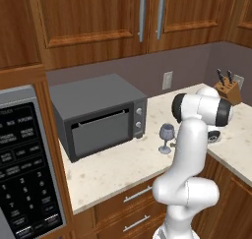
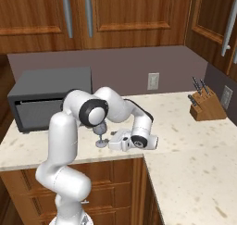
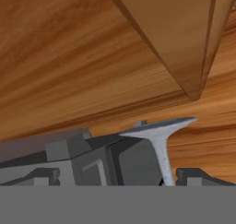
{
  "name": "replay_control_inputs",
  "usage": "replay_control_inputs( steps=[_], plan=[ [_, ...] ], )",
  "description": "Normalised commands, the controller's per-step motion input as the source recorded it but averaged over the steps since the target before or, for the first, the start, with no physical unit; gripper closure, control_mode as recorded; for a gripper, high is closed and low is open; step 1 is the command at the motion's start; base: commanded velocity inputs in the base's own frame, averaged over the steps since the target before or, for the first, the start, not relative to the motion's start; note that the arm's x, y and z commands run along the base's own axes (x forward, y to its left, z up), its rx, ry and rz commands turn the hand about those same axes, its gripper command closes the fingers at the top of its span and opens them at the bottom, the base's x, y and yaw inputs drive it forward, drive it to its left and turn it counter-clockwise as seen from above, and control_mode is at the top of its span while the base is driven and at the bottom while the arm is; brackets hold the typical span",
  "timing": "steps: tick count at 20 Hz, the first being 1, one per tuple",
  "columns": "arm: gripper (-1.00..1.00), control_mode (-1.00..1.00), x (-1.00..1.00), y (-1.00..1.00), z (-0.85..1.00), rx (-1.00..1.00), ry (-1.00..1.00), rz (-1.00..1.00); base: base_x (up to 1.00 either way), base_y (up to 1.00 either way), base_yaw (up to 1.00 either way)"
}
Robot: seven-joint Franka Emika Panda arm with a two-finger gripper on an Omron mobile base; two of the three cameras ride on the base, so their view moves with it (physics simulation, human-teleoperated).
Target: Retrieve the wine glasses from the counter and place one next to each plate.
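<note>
One wine glass (image 1: pixel 166 137) stands upright on the counter (image 1: pixel 113 171), near its front edge, and the gripper (image 3: pixel 110 174) lies level beside it at about 3 o'clock in the right base view, jaws spread fully and empty, the stem (image 3: pixel 163 161) rising between the fingertips. This looks like the first pickup: next, close squarely on the stem. Farther back at 10 o'clock sits the toaster oven; the knife block (image 2: pixel 205 106) stands well apart.

Both base views look down from opposite sides onto the counter (image 1: pixel 118 169); hand view sits close, rolled sideways.
</note>
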Motion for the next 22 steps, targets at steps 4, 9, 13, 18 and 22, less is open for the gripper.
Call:
replay_control_inputs(
  steps=[4, 9, 13, 18, 22],
  plan=[
    [-1.00, -1.00, 0.00, 0.03, 0.00, 0.00, 0.00, 0.00, 0.00, 0.00, 0.00],
    [-1.00, -1.00, 0.00, 0.09, -0.01, 0.00, 0.02, 0.00, 0.00, 0.00, 0.00],
    [-1.00, -1.00, 0.00, 0.13, 0.00, 0.00, 0.04, 0.00, 0.00, 0.00, 0.00],
    [-1.00, -1.00, 0.00, 0.17, -0.01, 0.00, 0.04, 0.00, 0.00, 0.00, 0.00],
    [-1.00, -1.00, 0.00, 0.17, -0.04, 0.00, 0.07, 0.00, 0.00, 0.00, 0.00]
  ],
)
